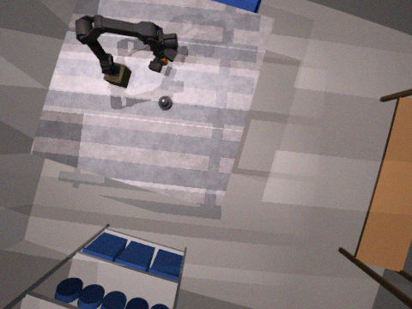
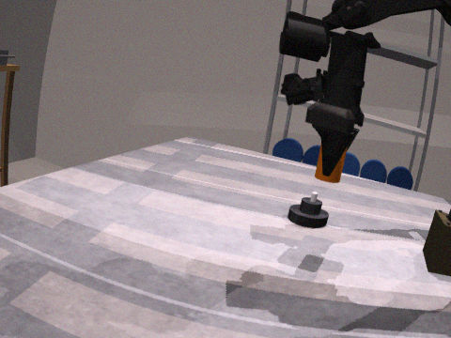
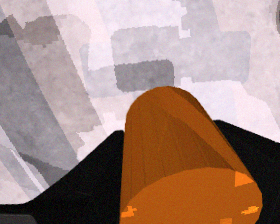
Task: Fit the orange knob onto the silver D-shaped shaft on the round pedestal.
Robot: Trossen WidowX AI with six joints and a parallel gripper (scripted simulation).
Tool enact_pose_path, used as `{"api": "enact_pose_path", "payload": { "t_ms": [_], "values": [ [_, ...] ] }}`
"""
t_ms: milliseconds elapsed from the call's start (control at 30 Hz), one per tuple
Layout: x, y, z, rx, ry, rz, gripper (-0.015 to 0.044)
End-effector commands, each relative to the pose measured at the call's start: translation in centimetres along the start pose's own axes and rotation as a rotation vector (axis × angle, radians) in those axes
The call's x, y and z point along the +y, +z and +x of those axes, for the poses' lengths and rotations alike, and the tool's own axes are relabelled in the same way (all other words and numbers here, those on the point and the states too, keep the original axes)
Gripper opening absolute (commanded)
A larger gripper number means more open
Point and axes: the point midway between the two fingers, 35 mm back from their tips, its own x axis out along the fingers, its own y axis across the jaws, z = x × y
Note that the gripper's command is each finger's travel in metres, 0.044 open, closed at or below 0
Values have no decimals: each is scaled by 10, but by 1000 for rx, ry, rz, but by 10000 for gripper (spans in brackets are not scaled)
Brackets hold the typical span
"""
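Observation:
The orange knob [image 1: 165, 61] [image 2: 337, 173] [image 3: 160, 135] is held upright, raised off the table. My gripper [image 2: 332, 165] [image 3: 167, 133] is shut on it, with a black finger on each side. The round dark pedestal [image 1: 168, 107] [image 2: 307, 219] stands on the table, apart from the knob, with the short silver shaft [image 2: 314, 196] pointing up from its middle. In the exterior view the knob hangs nearer the camera than the pedestal and higher than the shaft's tip. The knob's hole is hidden underneath, and the shaft's flat side cannot be made out.
The arm's boxy base [image 1: 118, 75] [image 2: 439, 245] stands on the striped table [image 1: 150, 151] [image 2: 141, 231]. A shelf rack with blue bins [image 1: 105, 246] and an orange-topped table [image 1: 386, 185] stand off the table. Shadows of the arm fall around the pedestal.

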Motion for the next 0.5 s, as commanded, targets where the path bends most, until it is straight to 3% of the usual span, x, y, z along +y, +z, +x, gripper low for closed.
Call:
{"api": "enact_pose_path", "payload": {
  "t_ms": [0, 467],
  "values": [
    [-6, 4, -1, -2, -1, 4, 0],
    [-45, 24, 9, -5, -3, 5, 0]
  ]
}}
